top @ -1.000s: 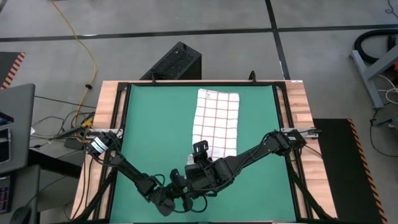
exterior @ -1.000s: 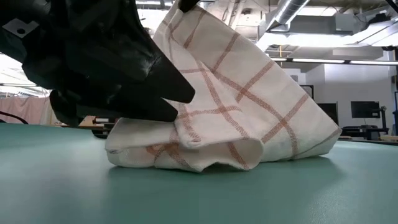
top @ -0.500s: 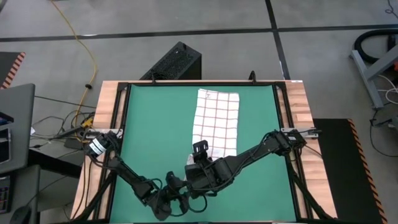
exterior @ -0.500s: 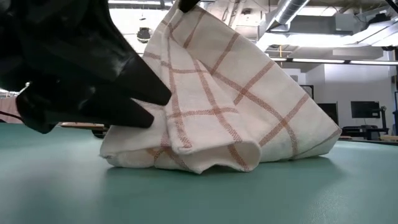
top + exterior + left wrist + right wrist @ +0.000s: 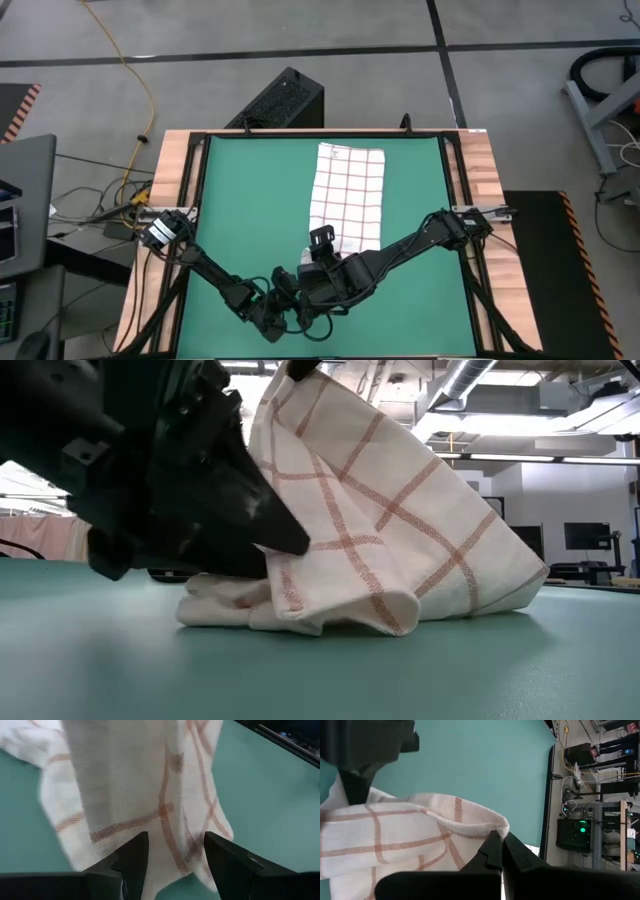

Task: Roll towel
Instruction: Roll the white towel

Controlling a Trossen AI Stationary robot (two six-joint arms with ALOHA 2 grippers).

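The white towel (image 5: pixel 348 190) with red-brown grid lines lies lengthwise on the green mat (image 5: pixel 250 200), its far part flat. Its near end is raised and bunched. My right gripper (image 5: pixel 316 250) is shut on that raised end, shown up close in the right wrist view (image 5: pixel 501 845). In the low view the towel (image 5: pixel 380 490) rises like a tent from loose folds (image 5: pixel 300 610) on the mat. My left gripper (image 5: pixel 293 292) is open, low over the mat at the towel's near side. Its fingers (image 5: pixel 135 855) stand on either side of the hanging cloth (image 5: pixel 150 795). My right gripper pinches the towel's hemmed edge (image 5: pixel 496 827) between its two shut fingers. The cloth hangs below the hold and slopes down to the mat, where its lower folds rest. My left gripper's open fingers (image 5: pixel 285 540) are right at the hanging cloth; I cannot tell whether they touch it.
The mat has bare green room left of the towel (image 5: pixel 250 180) and right of it (image 5: pixel 415 180). Black frame rails (image 5: pixel 198 190) and wooden table edges (image 5: pixel 480 170) border the mat. Both arms cross over the mat's near part.
My left gripper drew back a little from the towel toward the table's left, then came back to it. The towel's bunched lower folds have shifted slightly; its raised end stays where it was in my right gripper.
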